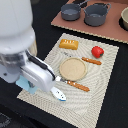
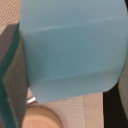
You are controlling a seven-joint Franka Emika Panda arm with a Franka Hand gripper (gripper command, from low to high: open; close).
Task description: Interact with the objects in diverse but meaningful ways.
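At the near corner of the placemat (image 1: 102, 57), on the side away from the pots, the gripper (image 1: 56, 91) is seen low over the cloth, and a white-and-blue piece (image 1: 59, 94) shows at its tip; the jaws are clamped on it, though the wrist view is filled by a pale blue surface (image 2: 72, 50) that hides them. Just beyond the tip, the round beige plate (image 1: 73, 69) lies at the middle of the placemat, flanked by two orange-handled utensils (image 1: 91, 61). One golden bread loaf (image 1: 69, 44) is placed near the mat's far left corner, and one red tomato (image 1: 97, 51) near the mat's edge toward the exterior view's right. The loaf is judged light and stiff, best taken across its short width; the tomato is judged smooth and prone to roll, so a grasp across its middle is advised. Two grey pots (image 1: 96, 14) stand beyond the mat on a brown board (image 1: 60, 22).
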